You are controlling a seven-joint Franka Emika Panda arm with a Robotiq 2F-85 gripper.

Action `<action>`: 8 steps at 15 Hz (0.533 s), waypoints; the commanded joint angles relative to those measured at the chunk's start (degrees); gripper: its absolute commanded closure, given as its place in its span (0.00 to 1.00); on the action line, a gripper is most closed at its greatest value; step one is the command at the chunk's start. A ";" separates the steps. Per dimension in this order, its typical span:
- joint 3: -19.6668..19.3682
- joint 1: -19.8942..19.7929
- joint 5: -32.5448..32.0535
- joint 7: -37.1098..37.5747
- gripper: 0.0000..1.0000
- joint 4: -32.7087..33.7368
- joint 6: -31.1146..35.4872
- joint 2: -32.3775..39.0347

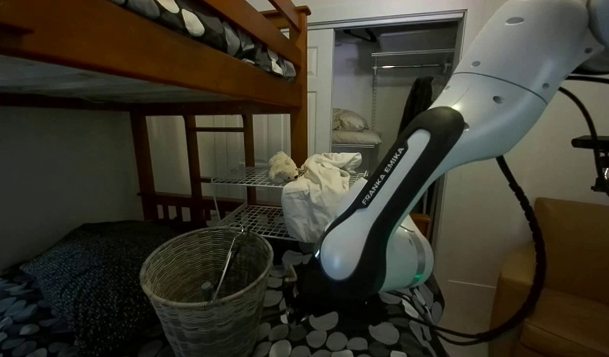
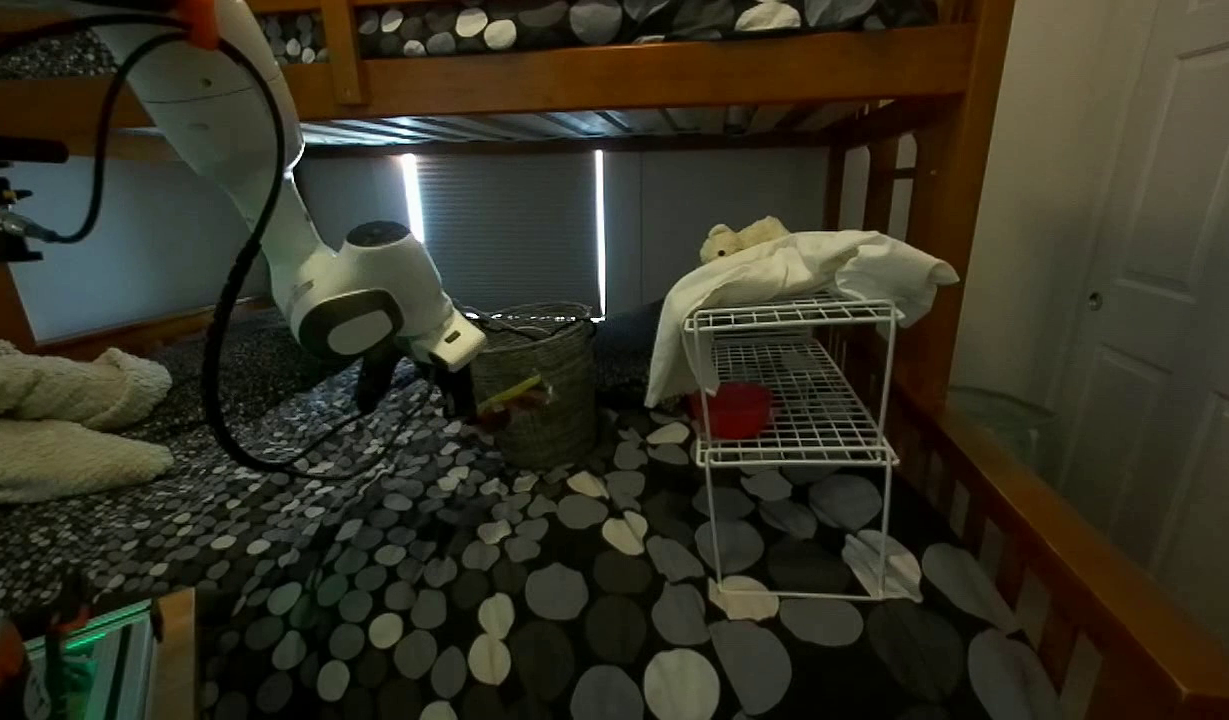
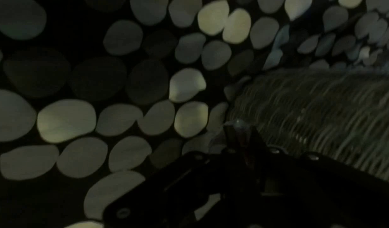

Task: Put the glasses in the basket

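Nearest us, the large round pale wicker basket (image 1: 207, 325) stands on the black, grey-spotted surface (image 1: 318, 339), a slim dark-and-silver rod-like object (image 1: 227, 265) leaning inside. Just outside its wall, our black pincer (image 3: 241, 144) is clamped on a partly clear yellow-and-red item (image 2: 514, 391), too blurred for us to name. Farther, a round red bowl (image 2: 742, 411) sits on the lower shelf of a white wire rack (image 2: 794, 318).

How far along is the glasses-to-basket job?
Done: pickup, it seems; the gripper looks shut on a red-and-yellow item, presumably the glasses, too unclear to confirm.
In hand: that item, outside the basket and below its rim.
Left: likely lifting it over the rim and releasing it inside, where a long thin item stands slanted.
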 commanded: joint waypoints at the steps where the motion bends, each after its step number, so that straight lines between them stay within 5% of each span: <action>1: 5.51 -6.40 5.83 2.16 0.97 -3.48 3.97 -7.51; 3: 15.88 -12.95 4.60 -1.37 0.97 0.63 1.26 -9.44; 8: 27.83 -16.62 5.95 -5.45 0.97 9.34 4.95 -10.11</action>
